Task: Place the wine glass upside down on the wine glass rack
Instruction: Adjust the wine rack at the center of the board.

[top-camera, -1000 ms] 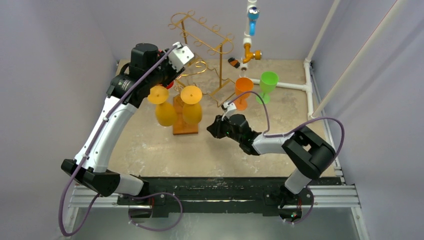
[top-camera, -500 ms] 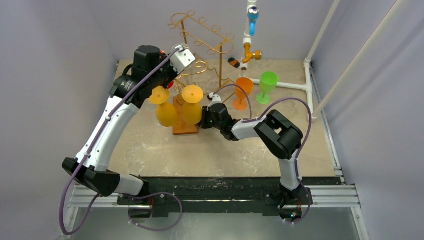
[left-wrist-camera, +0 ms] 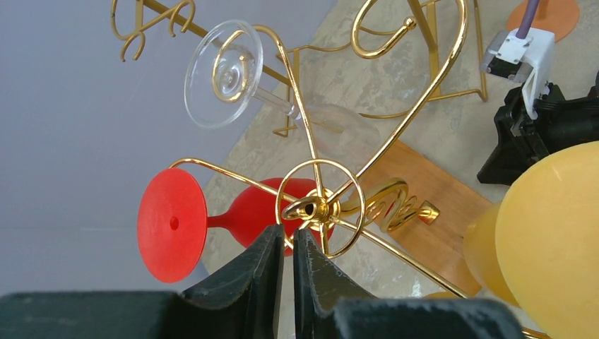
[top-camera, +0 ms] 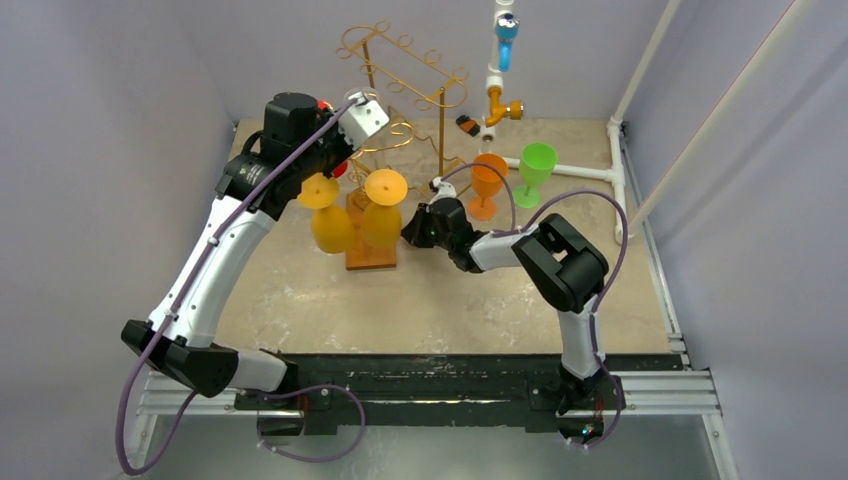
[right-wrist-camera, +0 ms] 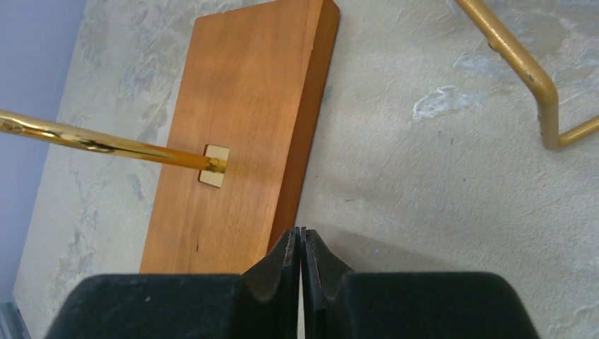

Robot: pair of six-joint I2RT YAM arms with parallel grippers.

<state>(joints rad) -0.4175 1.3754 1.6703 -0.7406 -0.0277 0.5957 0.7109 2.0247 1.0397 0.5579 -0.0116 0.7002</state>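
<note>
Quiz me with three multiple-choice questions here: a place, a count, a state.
1. Where is the green plastic wine glass? A) upright on the table beside the orange plastic glass B) hanging upside down C) in a gripper
2. How many yellow plastic glasses hang from the gold wire rack? A) one B) two C) four
3. The right gripper is: A) wide open B) shut, empty C) shut on a glass
Answers: A, it stands on its foot; B, two hang bowl-down; B, its fingers meet on nothing.

Mottled table [top-camera: 450,300] carries wooden base [top-camera: 370,258], orange glass [top-camera: 487,180] and green glass [top-camera: 536,165].
</note>
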